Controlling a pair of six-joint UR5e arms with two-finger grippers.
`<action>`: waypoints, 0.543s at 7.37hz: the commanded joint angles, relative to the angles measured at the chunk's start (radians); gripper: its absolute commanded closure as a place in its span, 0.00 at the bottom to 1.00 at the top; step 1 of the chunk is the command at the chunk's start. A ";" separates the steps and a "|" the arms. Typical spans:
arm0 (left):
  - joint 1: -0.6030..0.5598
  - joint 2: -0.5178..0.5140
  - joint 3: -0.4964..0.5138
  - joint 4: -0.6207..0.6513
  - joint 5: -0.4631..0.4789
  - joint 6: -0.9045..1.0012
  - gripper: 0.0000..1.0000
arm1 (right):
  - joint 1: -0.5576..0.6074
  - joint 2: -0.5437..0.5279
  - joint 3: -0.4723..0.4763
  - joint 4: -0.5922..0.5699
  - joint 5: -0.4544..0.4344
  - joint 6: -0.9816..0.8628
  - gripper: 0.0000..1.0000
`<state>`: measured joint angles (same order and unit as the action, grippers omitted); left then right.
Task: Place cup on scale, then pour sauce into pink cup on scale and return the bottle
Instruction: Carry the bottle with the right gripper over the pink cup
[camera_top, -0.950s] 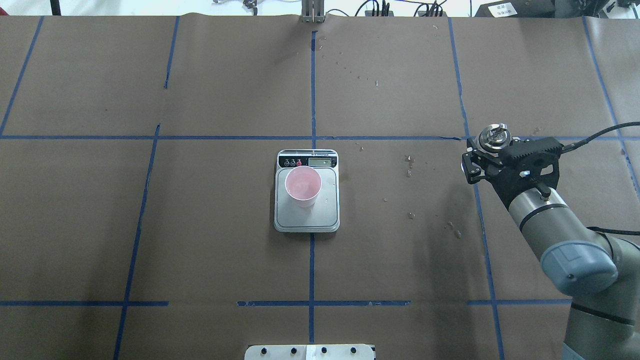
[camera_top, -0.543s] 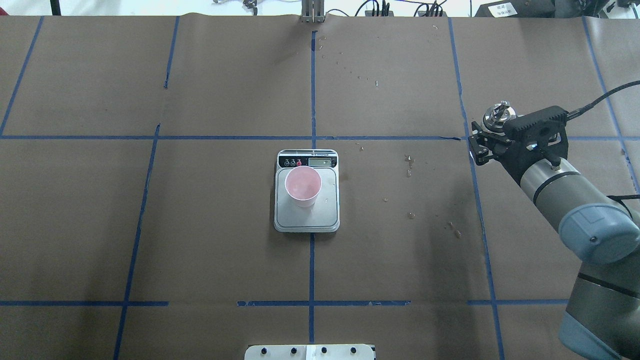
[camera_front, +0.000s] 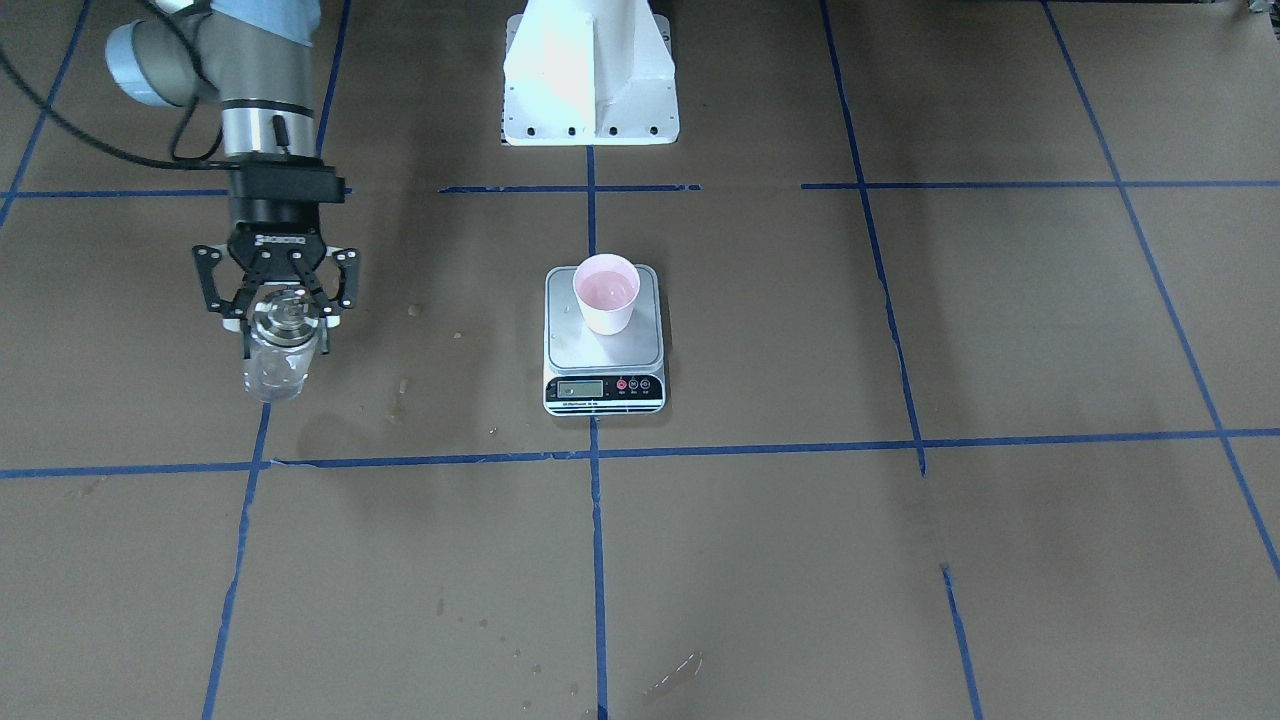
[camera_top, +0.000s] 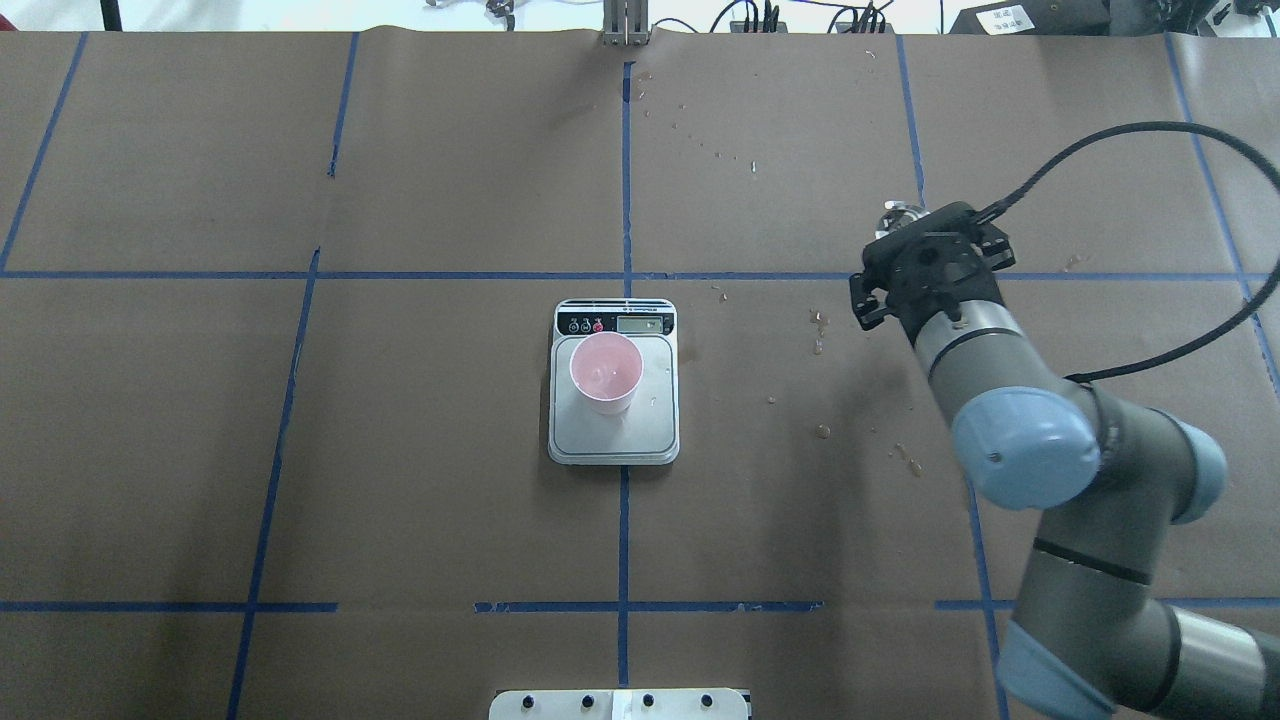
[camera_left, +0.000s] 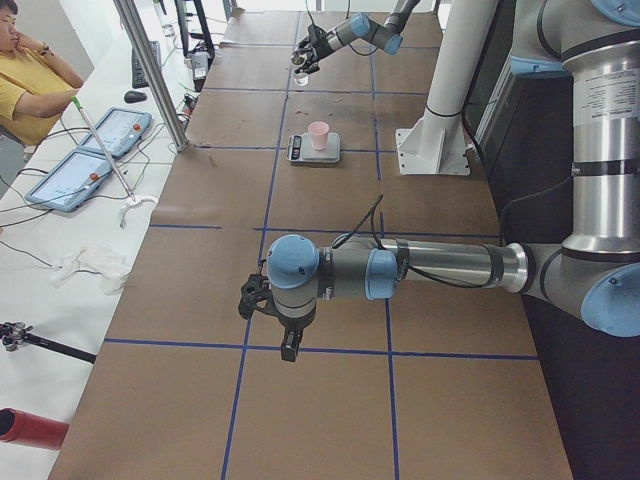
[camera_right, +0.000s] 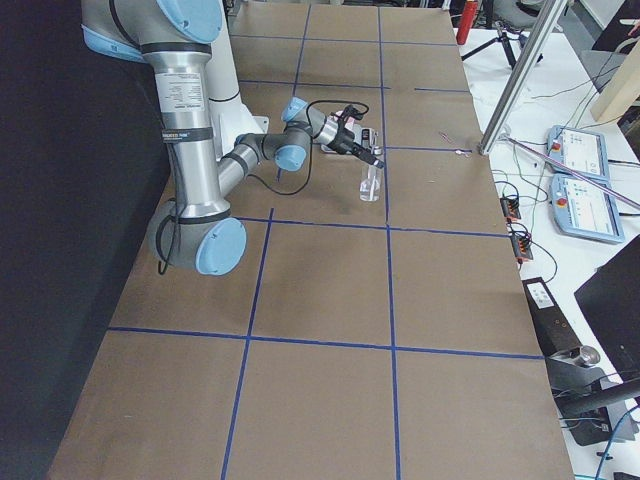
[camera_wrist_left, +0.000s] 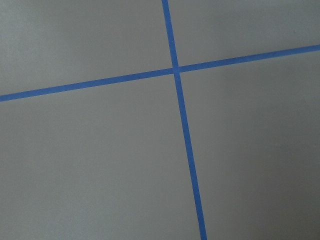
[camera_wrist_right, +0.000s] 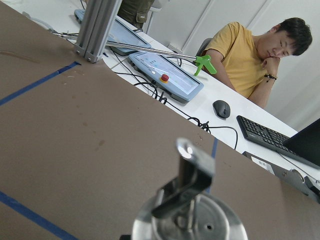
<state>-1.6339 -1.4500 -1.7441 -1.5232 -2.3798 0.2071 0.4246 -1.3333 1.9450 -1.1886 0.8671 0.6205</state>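
The pink cup (camera_front: 606, 293) (camera_top: 605, 372) stands upright on the steel scale (camera_front: 570, 348) (camera_top: 652, 432) at the table's middle. Well off to the robot's right, my right gripper (camera_front: 283, 325) is shut on the neck of the clear glass bottle (camera_front: 272, 368) (camera_right: 371, 183), which hangs upright. Its metal cap and spout (camera_wrist_right: 192, 197) fill the bottom of the right wrist view. The sauce cannot be made out through the glass. In the overhead view the wrist hides nearly all of the bottle (camera_top: 900, 211). My left gripper (camera_left: 272, 330) shows only in the exterior left view, so its state is unclear.
Wet droplets (camera_top: 818, 330) (camera_top: 906, 458) spot the brown paper between the scale and the right arm. The white robot base (camera_front: 590, 75) stands behind the scale. A person (camera_wrist_right: 250, 55) sits at a desk with tablets (camera_left: 95, 150) beyond the table's far edge.
The right arm has swung left and a little farther out with the bottle, and the wrist has turned over the cap. Cup and scale have not moved.
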 joint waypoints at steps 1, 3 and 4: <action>0.002 -0.001 0.002 0.000 0.001 0.000 0.00 | -0.120 0.208 -0.116 -0.229 -0.239 -0.041 1.00; 0.002 -0.001 0.002 0.000 0.001 0.000 0.00 | -0.167 0.264 -0.135 -0.424 -0.327 -0.115 1.00; 0.002 -0.001 0.003 0.000 0.001 0.000 0.00 | -0.185 0.282 -0.146 -0.462 -0.403 -0.181 1.00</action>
<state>-1.6322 -1.4511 -1.7422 -1.5233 -2.3792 0.2071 0.2669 -1.0812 1.8132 -1.5721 0.5472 0.5162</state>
